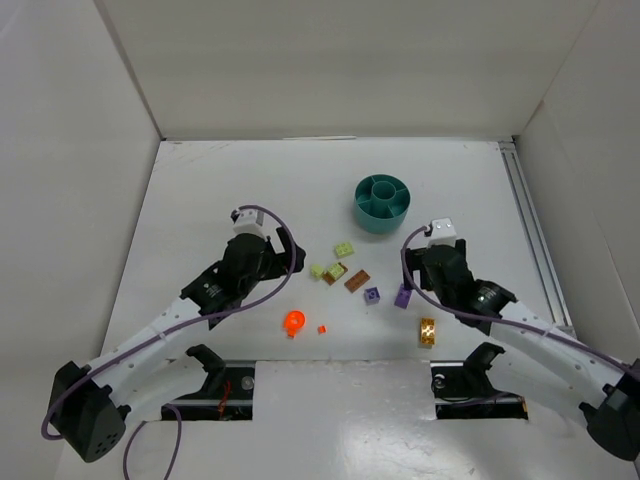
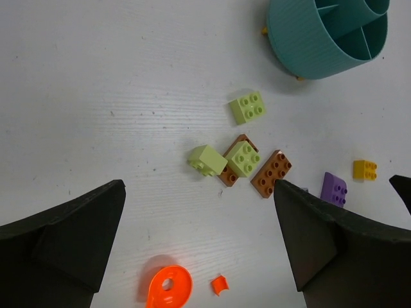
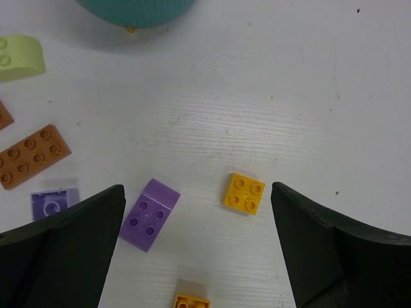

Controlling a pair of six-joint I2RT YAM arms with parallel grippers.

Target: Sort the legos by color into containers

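The teal tub [image 1: 381, 203] stands behind the loose legos. Three yellow-green bricks [image 1: 345, 249] [image 1: 318, 270], brown ones [image 1: 357, 281], purple ones [image 1: 403, 296] [image 1: 372, 295], a gold one [image 1: 427, 331], a round orange piece [image 1: 294, 322] and a tiny orange bit [image 1: 322, 329] lie on the table. My left gripper [image 1: 291, 252] [image 2: 198, 186] is open and empty, above bare table between the yellow-green brick [image 2: 207, 160] and the orange piece [image 2: 169, 287]. My right gripper [image 1: 418, 278] [image 3: 196, 192] is open and empty above a purple brick [image 3: 149, 213] and a yellow brick [image 3: 244, 193].
White walls enclose the table [image 1: 220, 190] on the left, back and right. A metal rail [image 1: 530, 230] runs along the right side. Two black arm mounts [image 1: 215, 375] [image 1: 470, 385] sit at the near edge. The tub's compartments [image 2: 359, 38] show nothing inside where visible.
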